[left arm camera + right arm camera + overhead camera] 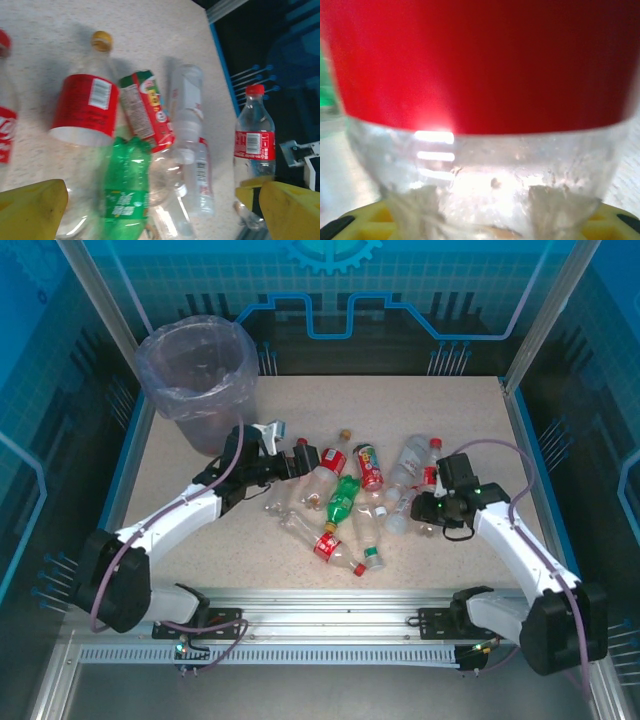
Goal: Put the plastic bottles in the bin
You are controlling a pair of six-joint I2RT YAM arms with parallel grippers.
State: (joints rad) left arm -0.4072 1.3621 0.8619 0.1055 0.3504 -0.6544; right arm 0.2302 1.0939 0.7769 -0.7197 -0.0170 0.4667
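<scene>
Overhead view: the bin [195,380], a round grey bucket lined with a crinkly translucent plastic bag [160,345], stands at 10 o'clock on the speckled worktop [180,490], upright. The plastic bottles [350,500] lie in a loose heap at the centre of the worktop, well apart from the bin, most of them on their sides and several touching. Within the heap, a green bottle [343,498] lies in the middle. A gold-capped bottle [333,462] with a red label lies at 11 o'clock of it. A red-capped bottle [431,465] with a red label sits at 3 o'clock, on the heap's edge. The left claw [150,192] hangs over the heap's 9 o'clock side. Its yellow fingers [30,210] stand wide apart and hold nothing, with the green bottle and the gold-capped bottle between and beyond them. The right claw [428,488] is at the red-capped bottle. In the right wrist view the bottle's red label and clear lower body sit close against the claw's yellow parts. The jaws press on the bottle.
</scene>
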